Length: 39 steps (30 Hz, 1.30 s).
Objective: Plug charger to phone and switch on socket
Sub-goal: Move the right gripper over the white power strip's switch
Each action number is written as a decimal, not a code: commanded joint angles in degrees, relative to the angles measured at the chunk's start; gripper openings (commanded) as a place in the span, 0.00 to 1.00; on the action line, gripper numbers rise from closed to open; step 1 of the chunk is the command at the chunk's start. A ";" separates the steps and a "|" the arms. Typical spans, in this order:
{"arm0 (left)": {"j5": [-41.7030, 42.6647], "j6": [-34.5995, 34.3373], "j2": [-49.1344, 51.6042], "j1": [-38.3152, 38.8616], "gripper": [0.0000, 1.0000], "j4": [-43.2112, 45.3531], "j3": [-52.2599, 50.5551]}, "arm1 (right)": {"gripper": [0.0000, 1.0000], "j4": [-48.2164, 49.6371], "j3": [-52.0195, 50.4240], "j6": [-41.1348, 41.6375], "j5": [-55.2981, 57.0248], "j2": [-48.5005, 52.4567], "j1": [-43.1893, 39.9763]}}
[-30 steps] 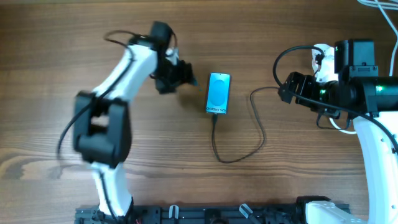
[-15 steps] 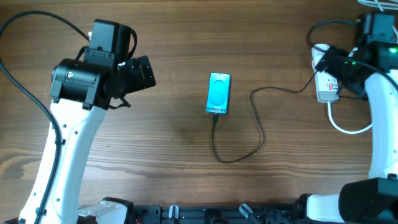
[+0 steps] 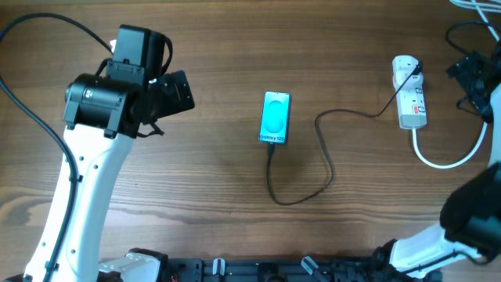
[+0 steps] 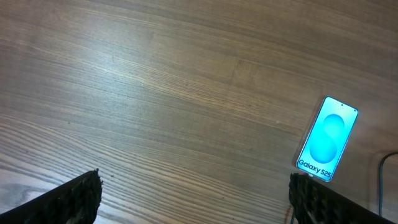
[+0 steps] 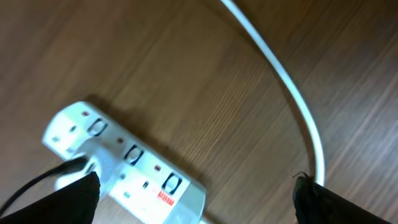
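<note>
The phone lies flat at the table's middle, its cyan screen up; it also shows in the left wrist view. The thin black charger cable runs from the phone's near short edge in a loop to the white socket strip at the right, where its white plug sits in the middle socket. The strip shows blurred in the right wrist view with its thick white lead. My left gripper is open and empty, well left of the phone. My right gripper is open, raised right of the strip.
The thick white lead curves off the strip toward the table's right edge. More white cables lie at the far right corner. A black rail runs along the table's near edge.
My left arm drew back left from beside the phone and then held still. My right arm moved from over the socket strip out to the table's right edge, uncovering the strip.
</note>
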State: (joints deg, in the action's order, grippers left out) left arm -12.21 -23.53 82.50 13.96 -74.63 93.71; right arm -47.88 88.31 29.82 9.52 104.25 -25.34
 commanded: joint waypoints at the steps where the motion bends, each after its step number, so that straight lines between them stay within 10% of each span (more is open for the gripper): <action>1: -1.14 -0.94 0.17 0.02 1.00 0.02 -0.02 | 1.00 1.70 -0.72 0.37 0.42 5.66 0.02; 39: -1.14 -0.94 0.17 0.02 1.00 0.02 -0.02 | 1.00 13.99 -7.08 0.52 -13.51 15.56 -0.02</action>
State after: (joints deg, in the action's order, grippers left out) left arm -12.21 -23.53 82.50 13.96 -74.61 93.71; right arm -33.93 82.08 30.22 -0.64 118.83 -25.45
